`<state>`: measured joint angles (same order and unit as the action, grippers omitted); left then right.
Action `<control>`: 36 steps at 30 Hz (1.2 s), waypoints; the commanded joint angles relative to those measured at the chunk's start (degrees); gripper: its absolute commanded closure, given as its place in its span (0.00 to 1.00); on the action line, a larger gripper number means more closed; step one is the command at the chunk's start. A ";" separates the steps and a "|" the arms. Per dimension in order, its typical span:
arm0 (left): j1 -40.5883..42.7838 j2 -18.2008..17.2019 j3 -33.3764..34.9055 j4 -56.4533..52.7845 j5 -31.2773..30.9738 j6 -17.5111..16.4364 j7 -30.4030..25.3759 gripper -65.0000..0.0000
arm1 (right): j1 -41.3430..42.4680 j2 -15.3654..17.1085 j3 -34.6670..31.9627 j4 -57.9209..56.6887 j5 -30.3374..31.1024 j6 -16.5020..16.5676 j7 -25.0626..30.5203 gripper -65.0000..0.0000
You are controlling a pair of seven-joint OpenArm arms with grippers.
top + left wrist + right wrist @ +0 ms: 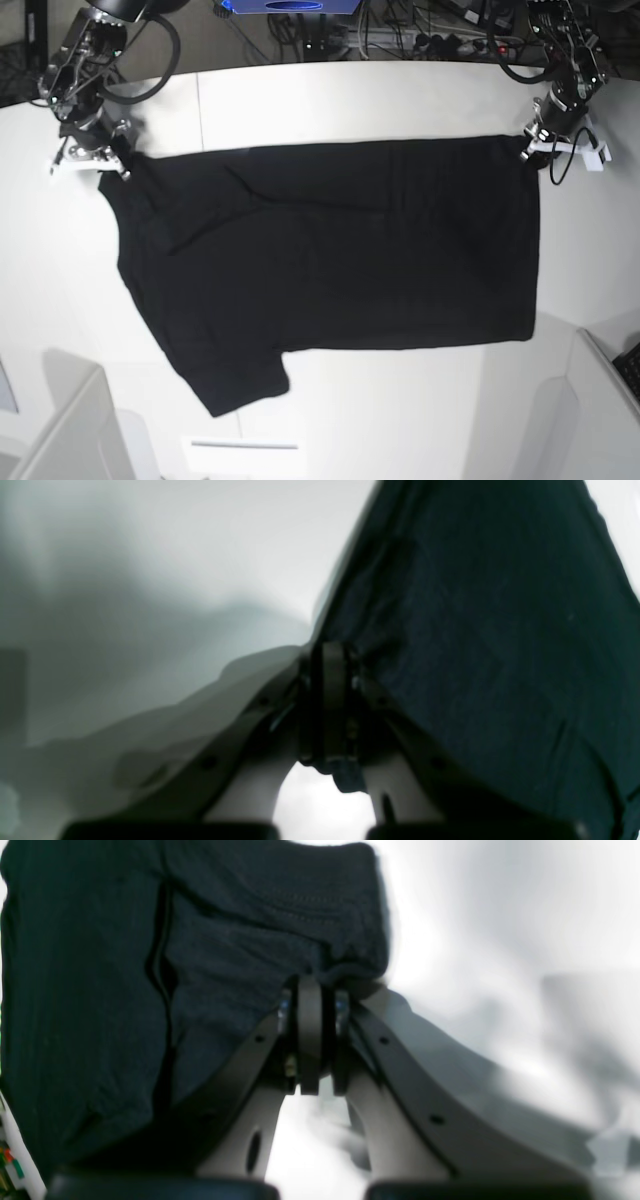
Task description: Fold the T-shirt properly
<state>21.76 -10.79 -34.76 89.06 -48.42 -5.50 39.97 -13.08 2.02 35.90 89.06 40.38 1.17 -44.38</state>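
The black T-shirt (330, 250) lies spread flat on the white table (400, 100), plain side up, with one sleeve (235, 385) pointing toward the front. No print shows. My left gripper (530, 148) is shut on the shirt's far right corner. In the left wrist view (332, 652) the cloth (490, 630) rises from the closed jaws. My right gripper (118, 165) is shut on the far left corner. In the right wrist view (310, 987) bunched cloth with a stitched hem (250, 930) sits in the closed jaws.
Cables and electronics (400, 30) run along the table's far edge. Grey panels stand at the front left (70, 430) and front right (600, 400). A white strip (240, 443) lies near the front edge.
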 commanded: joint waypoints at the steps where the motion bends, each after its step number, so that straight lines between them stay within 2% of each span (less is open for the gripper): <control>1: 1.14 -0.69 -0.18 1.89 -0.50 -0.17 -0.27 1.00 | -0.24 0.57 0.19 1.54 0.45 0.11 -0.50 1.00; 11: 6.33 -0.77 -0.53 3.65 -0.59 -0.26 -0.27 1.00 | -5.42 0.48 0.19 5.58 0.45 0.11 -1.11 1.00; 20: 9.93 -2.80 -0.62 5.93 -0.59 -0.26 -0.27 1.00 | -11.31 0.48 0.19 11.21 0.45 0.11 -0.94 1.00; 28: 12.40 -2.88 -0.71 7.34 -0.50 -0.26 -0.27 1.00 | -13.95 0.48 0.28 11.38 0.45 0.11 -0.85 1.00; 36: 14.33 -2.88 -4.84 7.60 -0.50 -0.35 -0.19 1.00 | -15.71 0.57 2.65 11.38 0.45 0.19 -1.03 1.00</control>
<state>35.44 -12.73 -38.83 95.68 -48.49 -5.87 40.97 -28.64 1.85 37.89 99.37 40.66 1.08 -46.59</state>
